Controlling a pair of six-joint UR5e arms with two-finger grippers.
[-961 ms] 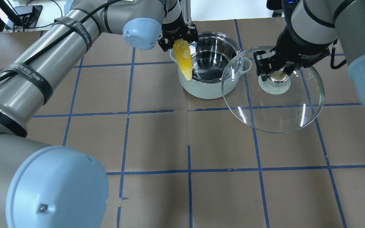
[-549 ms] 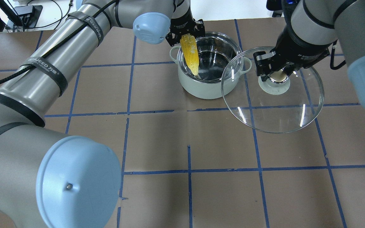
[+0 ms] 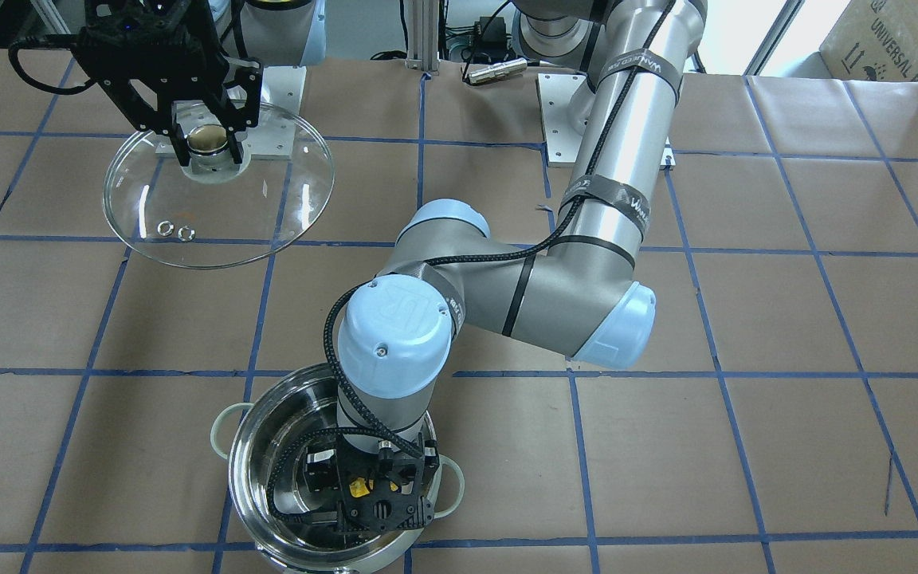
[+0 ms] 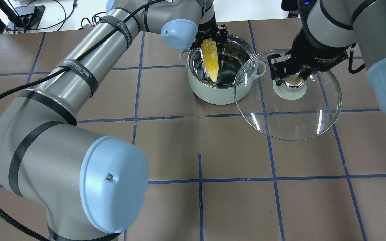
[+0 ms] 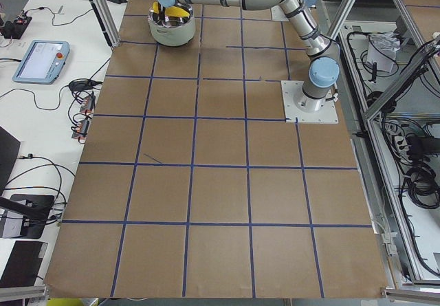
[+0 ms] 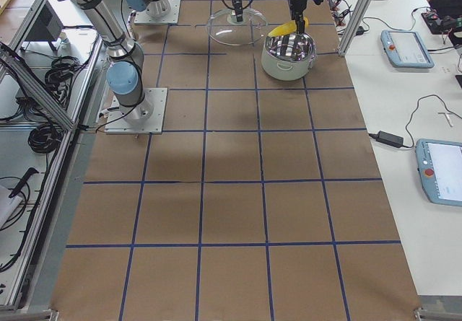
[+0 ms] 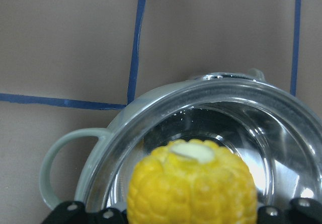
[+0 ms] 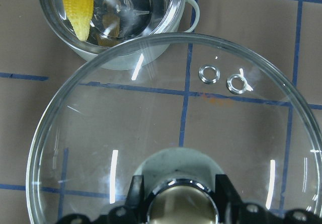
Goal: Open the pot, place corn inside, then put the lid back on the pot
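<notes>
The shiny steel pot point(image 4: 213, 95) with pale loop handles stands open on the brown table; it also shows in the front view point(image 3: 242, 446) and the left wrist view point(image 7: 151, 128). My left gripper point(image 4: 209, 41) is shut on the thick end of the yellow corn point(image 4: 210, 62), which hangs tip-down over the pot's inside point(image 8: 76, 7). My right gripper point(image 4: 293, 78) is shut on the knob of the clear glass lid point(image 4: 290, 117) and holds it in the air to the right of the pot. In the overhead view the lid's edge overlaps the pot's right rim. The lid point(image 8: 151, 133) shows two vent rings.
The table is covered in brown paper with a grid of blue tape point(image 4: 199, 180). My left arm's elbow point(image 3: 555, 303) is over the left side of the table. Tablets and cables lie on the white benches beside the table point(image 6: 404, 47).
My left gripper has carried the corn to the right, from over the pot's left rim to above the pot's inside. The right gripper and the lid have not moved.
</notes>
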